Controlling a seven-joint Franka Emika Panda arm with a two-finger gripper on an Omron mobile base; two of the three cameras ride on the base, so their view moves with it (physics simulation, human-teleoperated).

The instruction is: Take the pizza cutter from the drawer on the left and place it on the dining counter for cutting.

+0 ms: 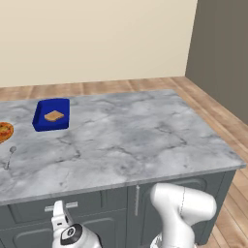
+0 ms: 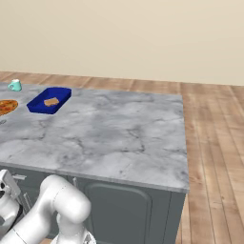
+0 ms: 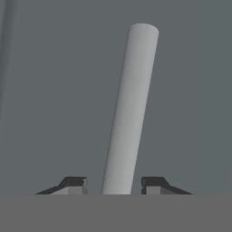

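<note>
We see the gripper (image 3: 114,185) with 2 fingers near the stiff, smooth drawer handle (image 3: 130,108) at 12 o'clock (clamped or not, we cannot tell).

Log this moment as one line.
phase: grasping drawer handle | hand: fingers either side of bar, contact unclear | drawer: closed | dining counter: no cutter yet

No readable text, labels, brands, numbers or signs anywhere in these views; every surface is plain rendered material.
</note>
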